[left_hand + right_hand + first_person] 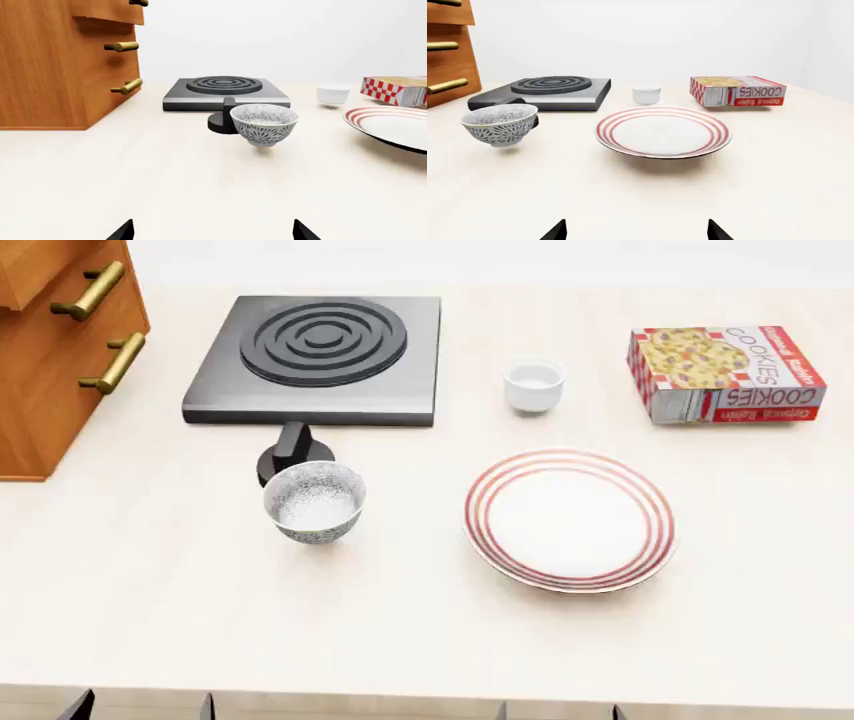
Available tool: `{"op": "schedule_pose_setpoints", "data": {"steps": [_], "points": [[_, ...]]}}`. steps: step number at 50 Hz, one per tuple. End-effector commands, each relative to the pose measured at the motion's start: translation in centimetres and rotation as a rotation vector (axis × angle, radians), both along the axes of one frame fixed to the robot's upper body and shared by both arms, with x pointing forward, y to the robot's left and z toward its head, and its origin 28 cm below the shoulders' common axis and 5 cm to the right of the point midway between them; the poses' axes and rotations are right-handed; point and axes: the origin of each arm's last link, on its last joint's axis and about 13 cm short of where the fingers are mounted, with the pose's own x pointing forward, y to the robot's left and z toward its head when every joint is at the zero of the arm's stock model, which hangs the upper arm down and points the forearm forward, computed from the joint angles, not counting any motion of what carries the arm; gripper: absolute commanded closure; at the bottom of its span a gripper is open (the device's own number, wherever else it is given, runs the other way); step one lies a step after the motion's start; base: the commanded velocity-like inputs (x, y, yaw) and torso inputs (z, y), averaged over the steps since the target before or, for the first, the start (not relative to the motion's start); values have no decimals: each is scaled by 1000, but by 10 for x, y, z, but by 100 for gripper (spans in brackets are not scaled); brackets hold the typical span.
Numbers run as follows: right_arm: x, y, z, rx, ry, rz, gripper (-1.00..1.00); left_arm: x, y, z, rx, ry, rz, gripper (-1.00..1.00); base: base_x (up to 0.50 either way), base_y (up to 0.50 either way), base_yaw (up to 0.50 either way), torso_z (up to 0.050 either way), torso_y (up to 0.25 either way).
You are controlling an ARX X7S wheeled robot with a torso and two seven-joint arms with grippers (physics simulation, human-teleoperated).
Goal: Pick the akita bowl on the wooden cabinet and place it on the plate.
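Observation:
The akita bowl (pixel 314 502) stands upright on the pale countertop, not on the wooden cabinet (pixel 54 350), which rises at the far left. It is just in front of a black knob and left of the plate (pixel 570 520), a hand's width apart. The plate holds nothing. My left gripper (pixel 143 708) is open at the near edge, well short of the bowl (pixel 264 125). My right gripper (pixel 561 712) is open too, in front of the plate (pixel 662 132). Both hold nothing.
A grey square burner (pixel 320 345) with a black knob (pixel 294 452) sits behind the bowl. A small plain white cup (pixel 534 385) and a red cookie box (pixel 725 373) lie at the back right. The cabinet's brass handles (pixel 114 362) jut toward the burner.

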Motion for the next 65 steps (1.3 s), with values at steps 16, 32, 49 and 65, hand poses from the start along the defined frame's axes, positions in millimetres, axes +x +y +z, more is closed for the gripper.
{"op": "schedule_pose_setpoints", "data": {"steps": [16,32,49,65], "points": [[-1,0,-1,4,-4,4,-100,1,2,1,-26,-15,13,-100,0,0,0,0,0],[-1,-2,1,43,-10,-10,-100,-2,0,0,51,-32,39,-100,0,0,0,0,0],[-20,1,81,-43,-242,-8,-100,-8,2,55,75,-185,144,-100,0,0,0,0,0],[-37,9,111,-18,-347,52,-100,-25,-1,83,61,-307,61,-100,0,0,0,0,0]]}}
